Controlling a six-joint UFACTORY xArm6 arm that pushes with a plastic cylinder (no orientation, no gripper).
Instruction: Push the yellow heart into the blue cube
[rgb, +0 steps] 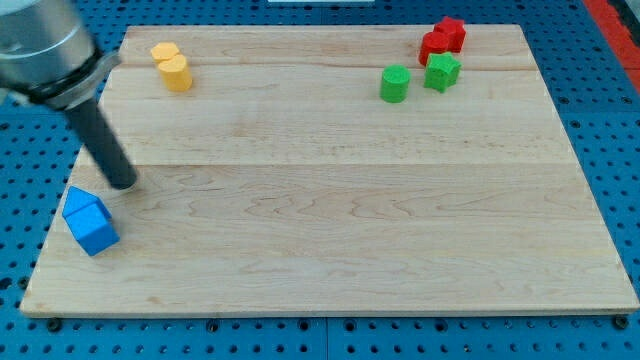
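Two yellow blocks sit together near the view's top left: one (164, 53) behind, one (177, 73) in front; I cannot tell which is the heart. A blue cube (97, 232) lies at the view's left near the bottom, touching another blue block (82, 206) just above it. My tip (123, 183) rests on the board just above and right of the blue blocks, well below the yellow blocks. The rod slants up to the view's top left.
Near the view's top right stand a green cylinder (395, 83), a green star-like block (442, 71) and two red blocks (443, 39). The wooden board (330, 200) lies on a blue perforated table.
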